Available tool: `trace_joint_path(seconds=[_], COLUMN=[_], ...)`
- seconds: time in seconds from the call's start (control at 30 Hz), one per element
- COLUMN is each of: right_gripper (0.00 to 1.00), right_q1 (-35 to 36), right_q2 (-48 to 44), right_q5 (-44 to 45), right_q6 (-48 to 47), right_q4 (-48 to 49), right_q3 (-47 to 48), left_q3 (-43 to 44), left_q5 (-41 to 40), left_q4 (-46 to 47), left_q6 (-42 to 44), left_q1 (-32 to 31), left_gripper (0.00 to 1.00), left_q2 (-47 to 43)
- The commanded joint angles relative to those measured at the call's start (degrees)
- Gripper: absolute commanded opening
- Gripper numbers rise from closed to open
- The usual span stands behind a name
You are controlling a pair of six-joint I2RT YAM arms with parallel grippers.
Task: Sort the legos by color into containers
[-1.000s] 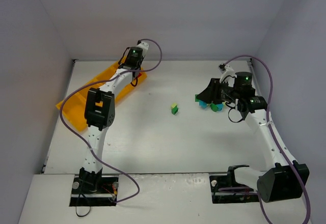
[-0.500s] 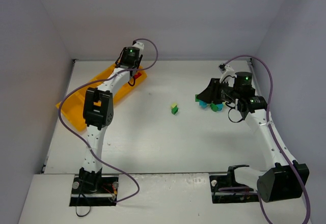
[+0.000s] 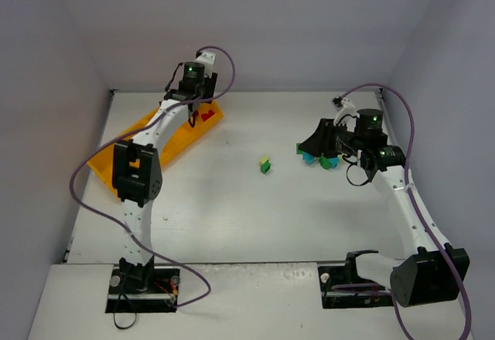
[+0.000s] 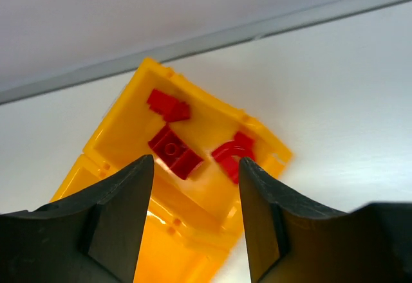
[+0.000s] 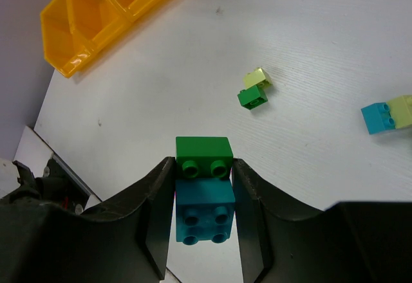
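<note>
legos (image 4: 170,149), red | within tray (image 4: 111,140) end walls | left hand (image 4: 195,164) parted above

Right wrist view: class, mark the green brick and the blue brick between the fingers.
green brick (image 5: 203,157): right wrist view, its visible middle.
blue brick (image 5: 205,211): right wrist view, its visible middle.

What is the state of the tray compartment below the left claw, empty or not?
Not empty: several red bricks lie inside that end compartment.
</note>
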Motion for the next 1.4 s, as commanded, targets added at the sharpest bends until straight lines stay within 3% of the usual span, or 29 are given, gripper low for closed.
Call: trace_joint_path(seconds=[0.0, 0.17, 0.3, 0.43, 0.6, 0.83, 1.2, 1.37], right_gripper=[0.0, 0.0, 0.0, 0.0, 0.0, 0.0, 0.0, 0.0], right_q1=[-0.5, -0.4, -0.4, -0.3, -0.3, 0.3, 1.1, 1.1], right_q2=[-0.2, -0.3, -0.7, -0.3, 0.3, 0.8, 0.0, 0.0], right_q5=[-0.4, -2.9, -3.5, -4.7, -8.5, -12.1, -14.6, -15.0], right_q6=[0.1, 2.1, 4.5, 7.1, 12.3, 15.2, 17.5, 18.0], right_q4=[2.4, 6.0, 9.2, 13.0, 20.6, 26.0, 30.4, 31.4], right_q3=[2.9, 2.5, 2.3, 2.2, 0.4, -0.3, -1.9, -2.1], left_q3=[-1.9, -9.6, -16.8, -23.6, -28.1, -32.0, -31.9, -31.2], left_q5=[12.7, 31.8, 49.1, 55.5, 60.5, 64.0, 69.0, 70.3], left_q4=[3.2, 5.9, 11.6, 18.6, 21.1, 35.7, 52.3, 52.8], left_q6=[-4.7, -9.3, -18.3, -23.7, -25.2, -35.8, -48.8, -49.7], left_q1=[0.0, 0.0, -0.4, -3.2, -9.3, -12.6, -14.5, -15.4], left_gripper=[0.5, 0.64, 0.67, 0.69, 0.69, 0.69, 0.69, 0.69], left_q2=[-14.5, -22.4, -28.0, -31.6, -33.3, -32.5, -28.7, -27.1])
